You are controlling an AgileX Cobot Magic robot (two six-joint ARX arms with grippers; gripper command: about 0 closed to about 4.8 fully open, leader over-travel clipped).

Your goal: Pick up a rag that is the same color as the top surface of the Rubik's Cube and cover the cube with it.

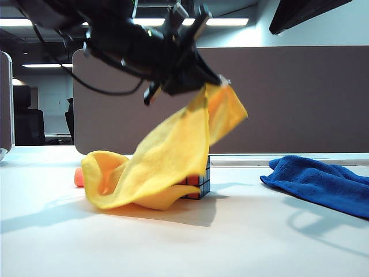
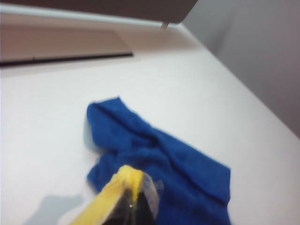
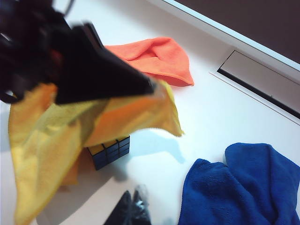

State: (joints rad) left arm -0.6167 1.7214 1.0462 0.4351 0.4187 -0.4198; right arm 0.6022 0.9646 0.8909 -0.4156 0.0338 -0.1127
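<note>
My left gripper (image 1: 214, 81) hangs high above the table, shut on one corner of the yellow rag (image 1: 167, 156). The rag slopes down from it to the tabletop on the left. It hangs in front of the Rubik's Cube (image 1: 199, 183), of which only the right part shows. In the right wrist view the rag (image 3: 42, 136) drapes over the cube (image 3: 110, 151), whose blue side and a strip of yellow top stay visible. In the left wrist view the pinched yellow rag (image 2: 126, 180) wraps the fingertips of the left gripper (image 2: 133, 197). My right gripper (image 3: 133, 208) hovers high, away from the cube, shut and empty.
A blue cloth (image 1: 323, 184) lies crumpled on the right of the white table (image 1: 242, 242), and it also shows in both wrist views (image 2: 164, 159) (image 3: 243, 187). An orange cloth (image 3: 154, 58) lies beyond the cube, seen as an orange lump (image 1: 79, 178) in the exterior view. A partition wall (image 1: 300, 98) backs the table.
</note>
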